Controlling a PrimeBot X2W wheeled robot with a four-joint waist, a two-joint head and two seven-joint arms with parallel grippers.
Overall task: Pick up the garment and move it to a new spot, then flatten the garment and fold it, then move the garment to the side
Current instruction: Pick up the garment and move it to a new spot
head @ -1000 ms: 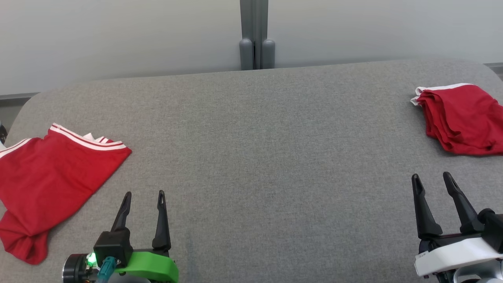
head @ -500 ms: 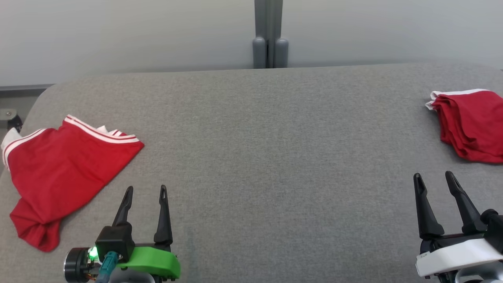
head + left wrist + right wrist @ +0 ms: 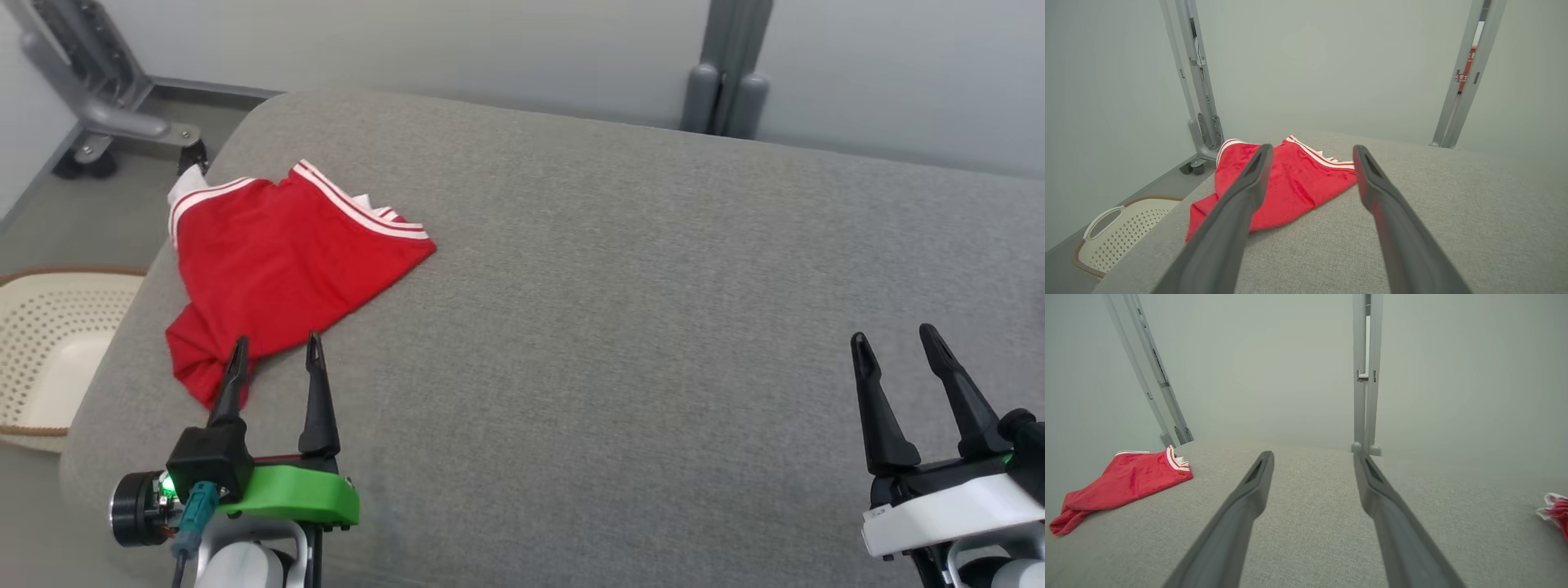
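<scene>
We judge the task to be at its very start. The red garment point(image 3: 286, 269), trimmed with white stripes, lies loosely rumpled on the grey bench point(image 3: 620, 294), at the left end and toward the far side, with one corner close to the bench's left edge. Nothing has been lifted, flattened or folded, so every step is left to do. Our left pincer point(image 3: 276, 340) is spread wide and holds nothing, its tips in the air short of the garment. Our right pincer point(image 3: 891, 335) is likewise spread and holds nothing, well apart from the garment at the near right of the bench. In the head view the left fingertip overlaps the red cloth, and we cannot tell from it alone whether they touch. The left wrist view suggests the cloth lies just ahead of the fingers, not between them. The head view gives us a perforated basket point(image 3: 49, 351) on the floor beyond the left end. The right wrist view adds a second red and white cloth point(image 3: 1555, 510) at the far right of the bench.
</scene>
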